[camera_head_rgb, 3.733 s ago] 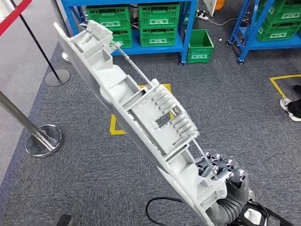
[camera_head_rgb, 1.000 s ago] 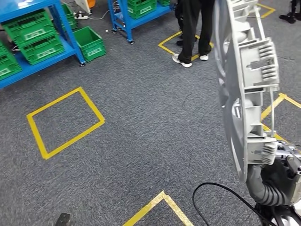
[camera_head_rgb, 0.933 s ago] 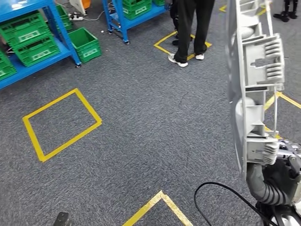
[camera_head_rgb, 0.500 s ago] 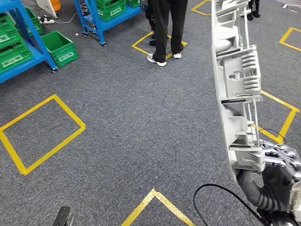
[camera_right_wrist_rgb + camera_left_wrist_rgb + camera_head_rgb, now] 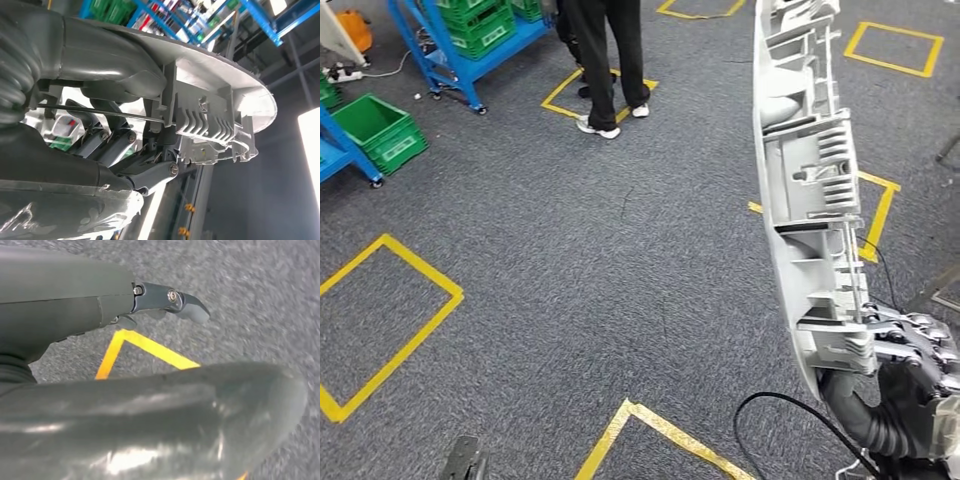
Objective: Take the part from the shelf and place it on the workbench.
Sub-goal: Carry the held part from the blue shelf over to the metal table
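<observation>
Head view: my right hand (image 5: 916,370) is clamped on the bottom end of the grey ribbed plastic part (image 5: 807,190), which stands near upright above it, I'd guess to clear the carpet in transit; left hand (image 5: 113,305) hangs released over floor tape.

You are looking down at grey carpet (image 5: 546,260) marked with yellow tape squares; take the one (image 5: 373,320) at the left as your landmark. Beyond it, a green crate (image 5: 376,130) sits on the floor just beside a blue shelf leg (image 5: 346,145). Well beyond the square and to its right, a person in dark trousers (image 5: 607,50) and white shoes stands on another taped square (image 5: 580,95), near a blue rack (image 5: 463,40) holding green crates. A black cable (image 5: 765,410) loops on the carpet far right of the landmark.
</observation>
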